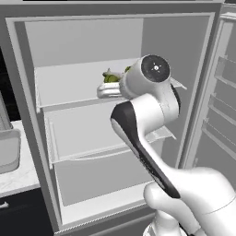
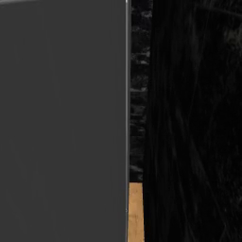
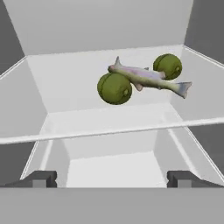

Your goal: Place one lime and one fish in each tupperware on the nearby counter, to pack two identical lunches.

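The fish (image 3: 146, 78) lay in the upper centre of the hand view, long axis running left to right with a slight downward tilt, head at left and tail at right. It rested across two limes: the near lime (image 3: 114, 89) under its head end, the far lime (image 3: 168, 65) behind its tail end, both touching it. All three sat above and slightly right of the gripper (image 3: 112, 178), well apart from it, so the coming reach looked to be forward and up. The fingertips (image 3: 40, 179) stood wide apart, nothing between them. The items seemed to rest directly on a grey fridge shelf (image 3: 65, 135). In the left base view the open fridge (image 1: 87, 41) filled the frame, the food at upper centre. The counter (image 1: 18, 177) and a grey tupperware (image 1: 9, 150) were at the left edge.
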